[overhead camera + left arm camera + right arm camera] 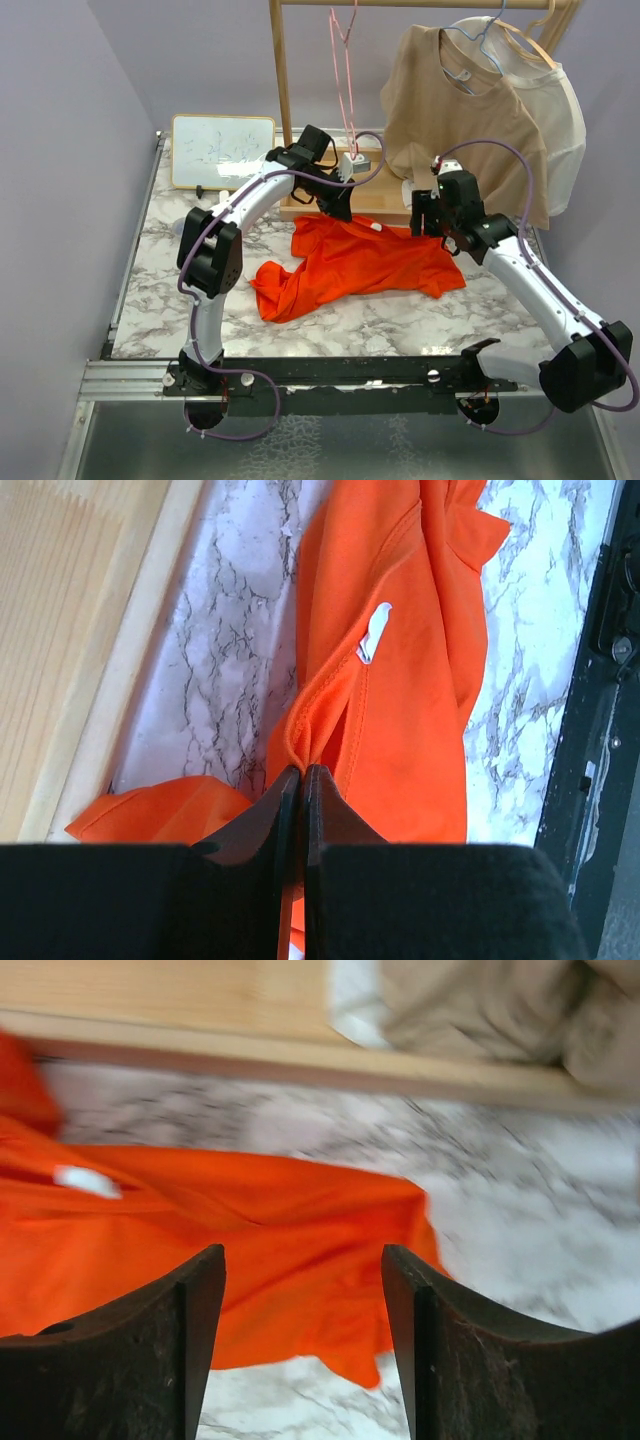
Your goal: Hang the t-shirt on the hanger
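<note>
Pale lilac walls [60, 150] at left and behind, white marble-patterned table [400, 320] with grey veins, light wooden clothes rack [281, 80] standing at its far edge, tan shirt [450, 120] and white shirt [562, 120] hanging from it, small whiteboard [222, 150] propped at far left, soft even light

We see the t-shirt [360, 262] as soft, matt orange cloth. The desk [400, 320] looks smooth, marble-patterned and faintly glossy. The hanger [348, 75] is thin pink wire. The rack base [60, 600] is pale grained wood. The left claw [300, 790] and right claw [303, 1255] look matt black.
</note>
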Action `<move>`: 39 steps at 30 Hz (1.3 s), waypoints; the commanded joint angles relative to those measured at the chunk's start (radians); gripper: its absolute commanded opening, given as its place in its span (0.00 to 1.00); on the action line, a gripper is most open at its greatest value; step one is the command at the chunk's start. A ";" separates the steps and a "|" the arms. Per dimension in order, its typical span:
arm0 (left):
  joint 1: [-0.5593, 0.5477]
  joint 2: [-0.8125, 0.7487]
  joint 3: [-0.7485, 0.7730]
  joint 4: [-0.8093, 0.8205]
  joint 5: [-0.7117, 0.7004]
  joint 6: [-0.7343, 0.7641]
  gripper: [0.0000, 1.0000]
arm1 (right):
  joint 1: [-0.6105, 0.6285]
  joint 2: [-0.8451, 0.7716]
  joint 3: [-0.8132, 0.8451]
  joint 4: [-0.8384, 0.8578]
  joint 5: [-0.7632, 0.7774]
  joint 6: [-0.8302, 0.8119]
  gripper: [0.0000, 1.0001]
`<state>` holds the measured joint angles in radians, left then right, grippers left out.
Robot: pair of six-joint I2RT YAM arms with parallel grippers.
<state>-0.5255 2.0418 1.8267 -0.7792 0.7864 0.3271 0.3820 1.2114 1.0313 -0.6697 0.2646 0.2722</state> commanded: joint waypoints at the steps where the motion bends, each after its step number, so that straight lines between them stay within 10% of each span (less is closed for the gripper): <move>1: -0.003 -0.016 0.033 -0.009 0.011 -0.002 0.00 | -0.004 -0.014 -0.013 0.224 -0.374 -0.161 0.65; 12: -0.006 -0.056 0.023 -0.049 0.062 0.022 0.00 | -0.005 0.103 -0.105 0.469 -0.857 -0.365 0.70; 25: -0.012 -0.086 0.013 -0.057 0.119 0.023 0.00 | -0.003 0.341 -0.056 0.560 -0.942 -0.456 0.74; 28: -0.014 -0.090 0.007 -0.052 0.127 0.017 0.00 | -0.003 0.351 -0.073 0.586 -0.841 -0.456 0.55; 31: -0.015 -0.095 0.001 -0.050 0.125 0.018 0.00 | -0.003 0.326 -0.100 0.597 -0.796 -0.463 0.04; 35: -0.014 -0.111 -0.022 -0.049 0.093 0.062 0.00 | -0.004 0.252 -0.147 0.582 -0.776 -0.470 0.01; 39: 0.010 -0.153 -0.109 -0.036 0.051 0.185 0.37 | -0.003 0.181 -0.198 0.545 -0.767 -0.484 0.01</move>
<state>-0.5358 1.9682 1.7870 -0.8158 0.8619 0.3882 0.3820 1.4681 0.8791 -0.1104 -0.5503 -0.1852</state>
